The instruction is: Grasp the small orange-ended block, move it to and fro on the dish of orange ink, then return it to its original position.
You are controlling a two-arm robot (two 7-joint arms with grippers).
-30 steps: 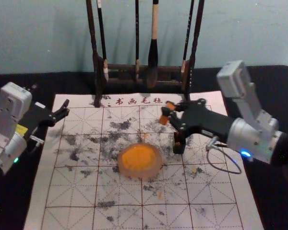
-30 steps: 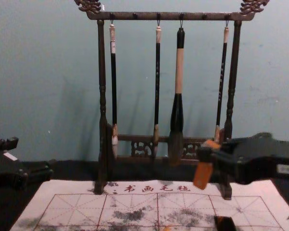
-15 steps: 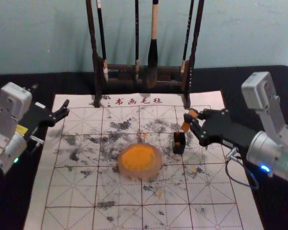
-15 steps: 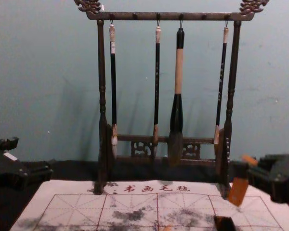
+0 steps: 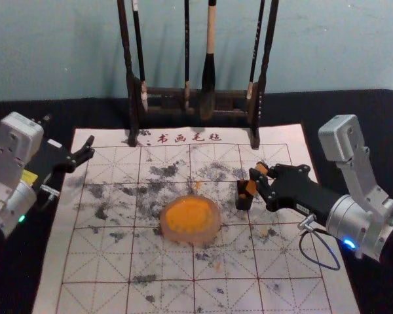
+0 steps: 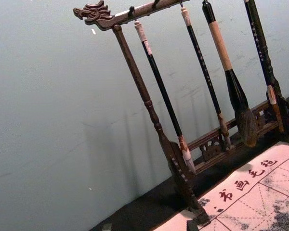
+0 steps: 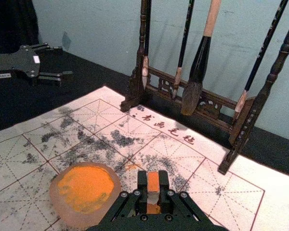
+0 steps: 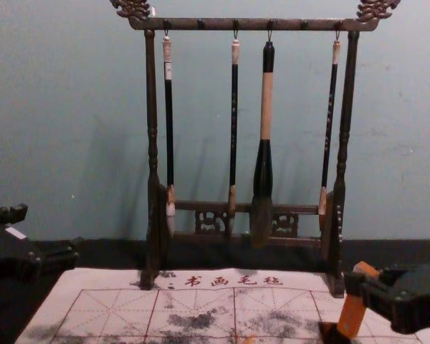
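The orange block is pinched between the fingers of the right gripper, one end rising above them, the longer part slanting down below. Over the last half second the block drops and swings toward the small black holder, which now sits just below the fingertips; the block's lower end meets the holder's mouth, though whether it is seated inside cannot be told. The change suggests the task is in its closing step, the return, if the holder is indeed the block's original place. The next move likely calls for straightening the tilt and easing the block down before the fingers let go; released at this slant, it could catch the rim or tip the holder over.

On the left gripper's side of the pinching fingers, apart from them, lies the dish of orange ink, resting on the marked, ink-stained mat. Beyond the fingers, at the mat's far edge, brushes hang from a dark wooden stand. Across the table, the left gripper waits idle beside the mat's far corner, its fingers spread and holding nothing.
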